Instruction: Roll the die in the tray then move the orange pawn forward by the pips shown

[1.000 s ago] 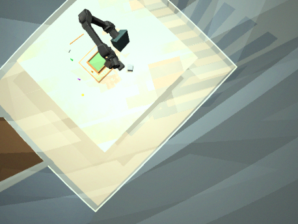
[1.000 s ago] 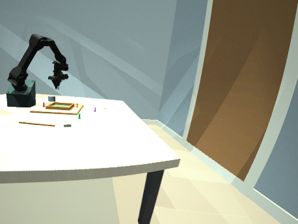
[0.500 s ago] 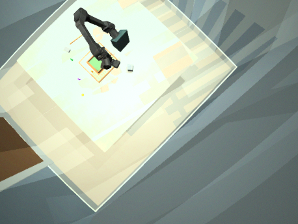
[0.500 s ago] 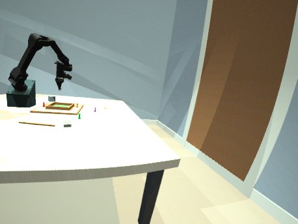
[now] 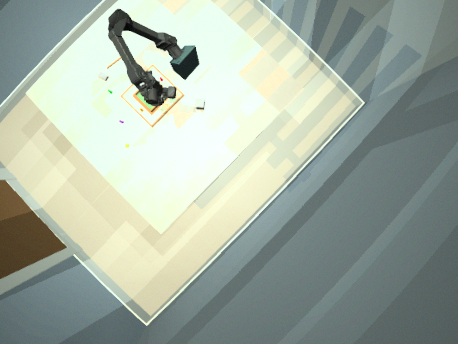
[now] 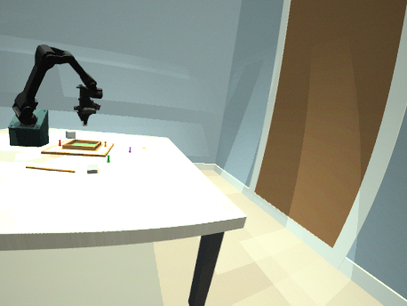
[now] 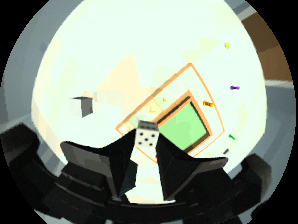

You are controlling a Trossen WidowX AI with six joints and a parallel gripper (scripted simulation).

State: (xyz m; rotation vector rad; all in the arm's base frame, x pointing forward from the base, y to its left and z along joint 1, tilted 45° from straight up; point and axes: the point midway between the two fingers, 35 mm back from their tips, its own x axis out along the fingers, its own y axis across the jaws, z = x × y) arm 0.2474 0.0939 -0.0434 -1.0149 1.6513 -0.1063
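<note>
My gripper [image 6: 84,124] [image 7: 145,132] is shut on the white die [image 7: 147,135] and holds it high above the board. The die's side facing the wrist camera shows dark pips. In the top view the arm hides the fingertips. The tray [image 5: 143,99] [image 6: 84,144] [image 7: 184,127] has a green floor and brown walls, sits in the middle of the board [image 5: 128,96] [image 7: 172,95], and is empty where it shows. The orange pawn [image 5: 141,110] [image 6: 105,143] [image 7: 208,104] is upright on the board's track, beside the tray. Faint arrows mark some track squares.
A red pawn [image 5: 161,79] [image 6: 59,142] is near the tray's arm-base side. Green [image 5: 110,91] [image 6: 108,158], purple [image 5: 121,121] [image 6: 130,149] and yellow [image 5: 127,146] [image 7: 227,45] pawns are off the board. Two grey blocks [image 5: 200,104] [image 5: 103,76] and a thin stick [image 6: 50,169] lie around it.
</note>
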